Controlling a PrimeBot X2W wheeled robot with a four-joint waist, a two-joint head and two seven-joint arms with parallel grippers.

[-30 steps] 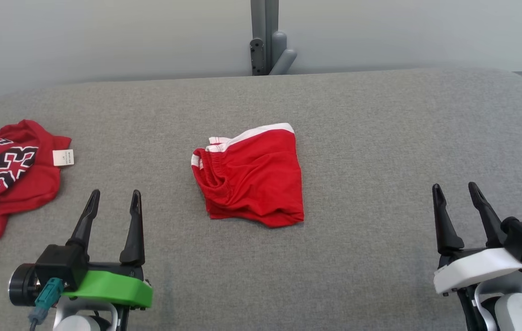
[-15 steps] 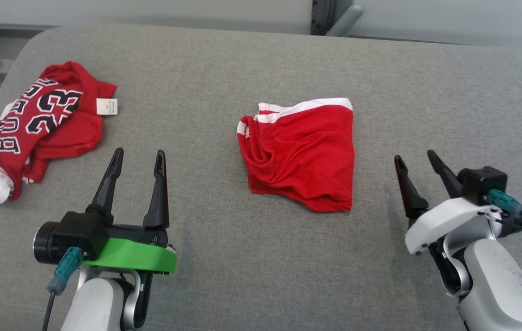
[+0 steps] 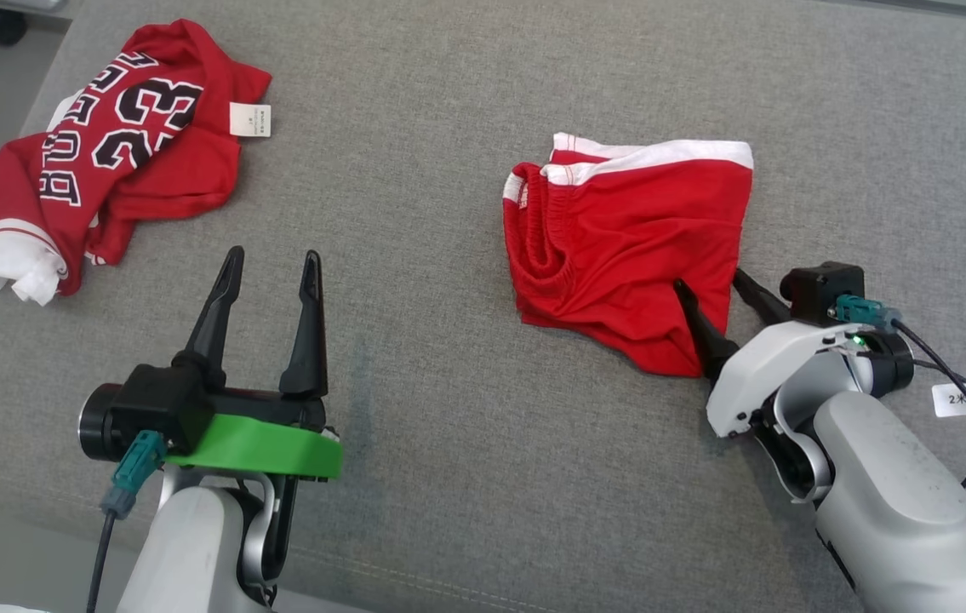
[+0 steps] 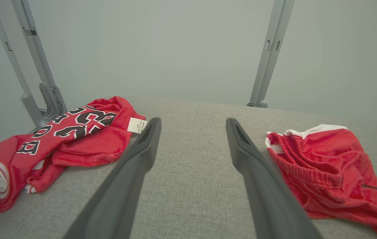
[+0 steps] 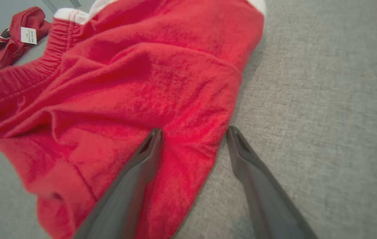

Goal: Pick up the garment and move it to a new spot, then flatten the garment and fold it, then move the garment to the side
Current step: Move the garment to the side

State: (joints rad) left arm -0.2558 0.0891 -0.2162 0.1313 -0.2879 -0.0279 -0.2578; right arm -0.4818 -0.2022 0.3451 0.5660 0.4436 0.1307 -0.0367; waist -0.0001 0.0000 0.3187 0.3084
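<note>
A grey fabric-covered table [image 3: 448,477] stretches before the robot, with a pale wall and grey metal posts [image 4: 269,53] behind it in the left wrist view. Red shorts [image 3: 627,238] with white trim lie crumpled on the table, toward the robot's right, their gathered waistband turned to the left. The right gripper [image 3: 708,279] sits at the shorts' near right corner with its two dark fingers spread. In the right wrist view [image 5: 194,130] one finger is over the red cloth and the other over bare grey fabric, so the garment's edge runs between them. Nothing is pinched, and whether the tips touch the cloth cannot be told. The left gripper [image 3: 272,254] is also spread wide and empty, over open table well apart from the shorts. A red jersey [image 3: 108,162] lettered with a black-and-white "23" lies bunched at the far left corner, a white tag [image 3: 249,120] showing at its edge. In the left wrist view the left gripper's fingers point between the two garments — jersey on one side, shorts on the other.
</note>
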